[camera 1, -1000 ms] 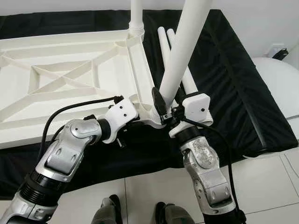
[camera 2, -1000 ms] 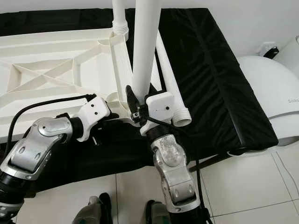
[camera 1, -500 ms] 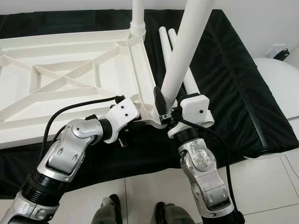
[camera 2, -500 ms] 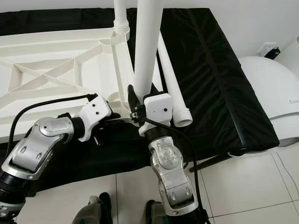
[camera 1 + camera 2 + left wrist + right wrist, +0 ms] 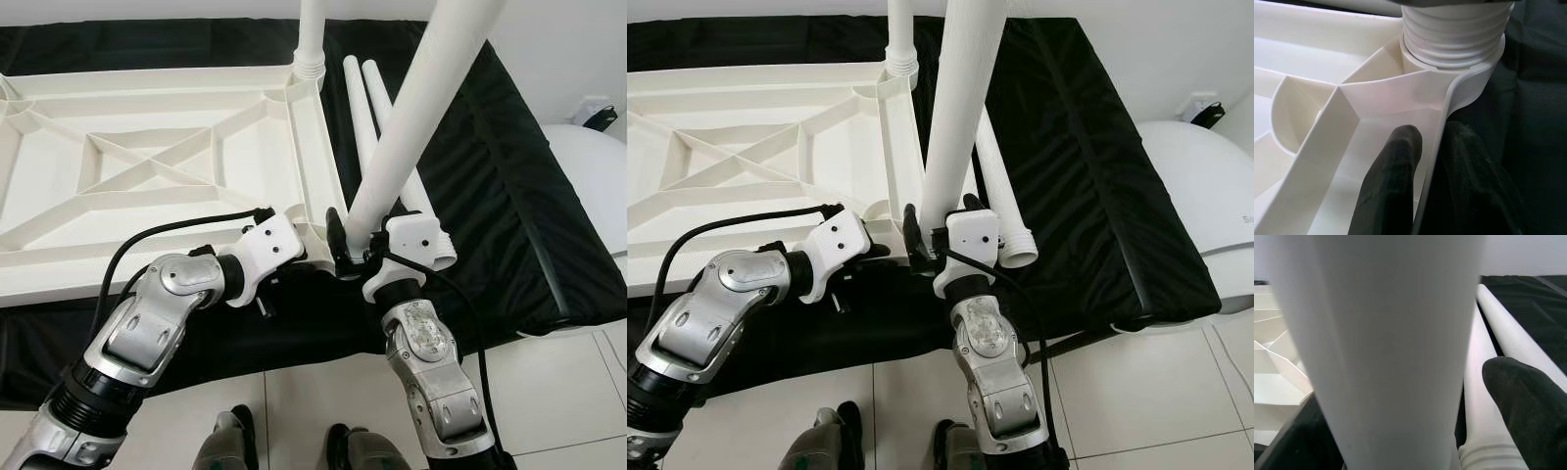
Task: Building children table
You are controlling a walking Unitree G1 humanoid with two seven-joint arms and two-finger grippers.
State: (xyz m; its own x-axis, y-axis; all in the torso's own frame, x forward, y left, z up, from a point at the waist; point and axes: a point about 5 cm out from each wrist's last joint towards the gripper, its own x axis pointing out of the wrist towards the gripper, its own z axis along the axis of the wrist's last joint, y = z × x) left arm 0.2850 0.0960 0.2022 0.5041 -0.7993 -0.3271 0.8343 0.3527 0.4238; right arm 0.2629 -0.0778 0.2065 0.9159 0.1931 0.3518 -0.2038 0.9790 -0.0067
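Note:
The white tabletop (image 5: 147, 166) lies upside down on a black cloth. One white leg (image 5: 312, 39) stands in its far right corner. My right gripper (image 5: 364, 223) is open around a second leg (image 5: 411, 117), which stands upright but leaning, with its foot at the near right corner. In the left wrist view this leg's threaded end (image 5: 1454, 29) sits in the corner socket. My left gripper (image 5: 1432, 134) is shut on the tabletop's rim just beside that socket, one finger on each side of the wall. The leaning leg (image 5: 1386, 352) is close up in the right wrist view.
Two loose legs (image 5: 377, 108) lie side by side on the black cloth (image 5: 490, 166), right of the tabletop. A rounded white object (image 5: 598, 176) stands at the right beyond the cloth's edge. Tiled floor (image 5: 294, 392) and my feet are below.
The whole picture has slid a little right, so the camera moved. My left gripper keeps its hold; the right has opened around the leg. That leg seems to lean slightly more to the right.

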